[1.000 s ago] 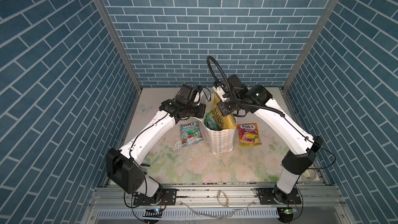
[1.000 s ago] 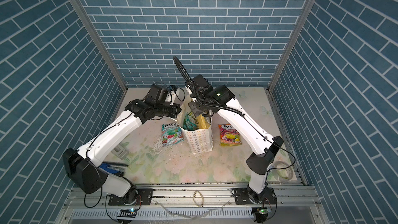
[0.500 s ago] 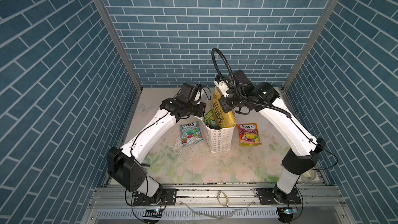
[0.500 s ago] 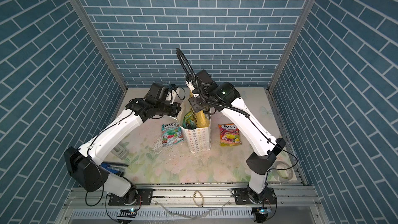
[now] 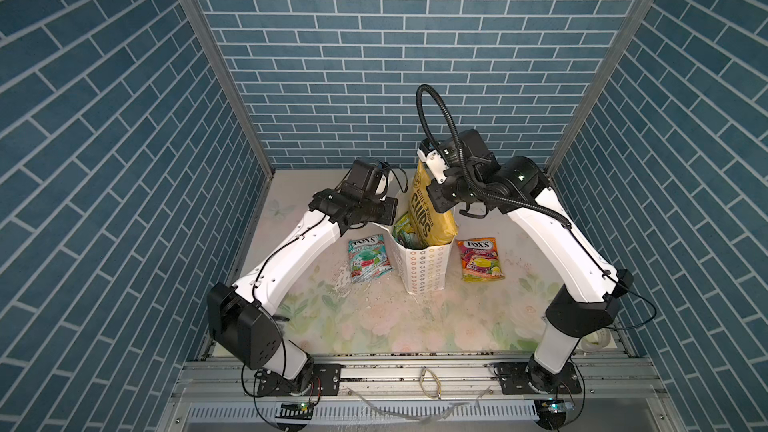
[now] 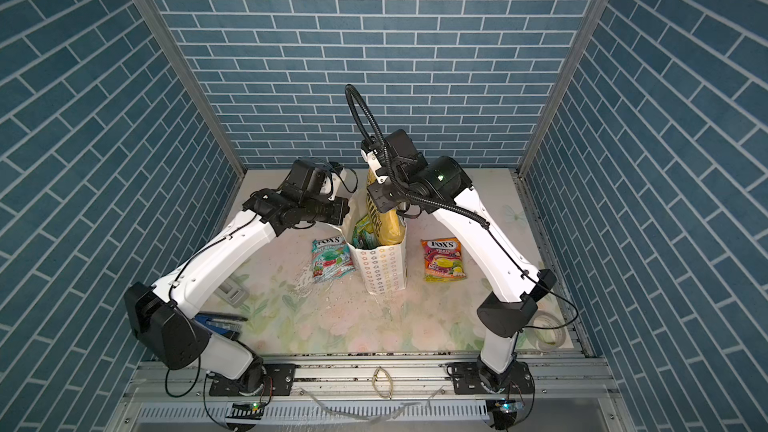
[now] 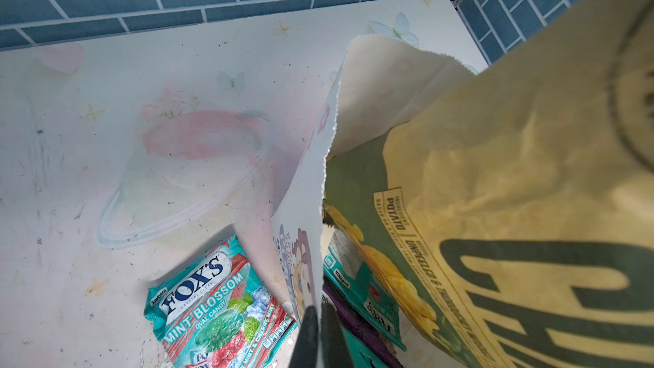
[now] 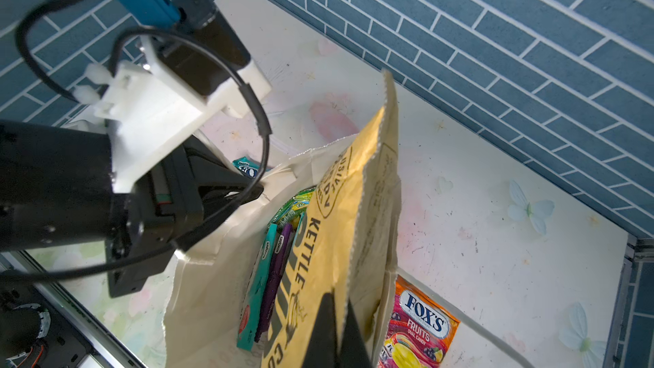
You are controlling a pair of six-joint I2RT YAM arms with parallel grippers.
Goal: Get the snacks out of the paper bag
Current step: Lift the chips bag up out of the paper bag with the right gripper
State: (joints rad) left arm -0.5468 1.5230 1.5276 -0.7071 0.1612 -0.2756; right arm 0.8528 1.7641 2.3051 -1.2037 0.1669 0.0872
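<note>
The white paper bag [image 5: 428, 268] [image 6: 384, 268] stands upright mid-table. My left gripper [image 7: 320, 320] [image 5: 394, 218] is shut on its left rim [image 7: 315, 242]. My right gripper [image 8: 339, 316] [image 5: 434, 195] is shut on the edge of the yellow CHIPS bag [image 5: 428, 214] [image 6: 380, 218] [image 8: 339, 214], which hangs half out of the paper bag. Inside remain teal [image 8: 260, 277], purple [image 8: 276, 267] and green [image 8: 292, 207] pouches. A teal FOX'S pouch [image 5: 368, 257] [image 7: 216, 299] lies flat left of the paper bag. An orange one [image 5: 480, 259] [image 8: 417, 327] lies to its right.
Blue brick walls close in on three sides. A pink and pale blue shape is printed on the floral mat beyond the teal pouch. A tape roll [image 6: 544, 328] sits at the front right edge. Grey [image 6: 232, 290] and blue [image 6: 216, 322] items lie under my left arm.
My right gripper has risen with the CHIPS bag, drawing it further up out of the paper bag. The left gripper has kept its hold on the rim.
</note>
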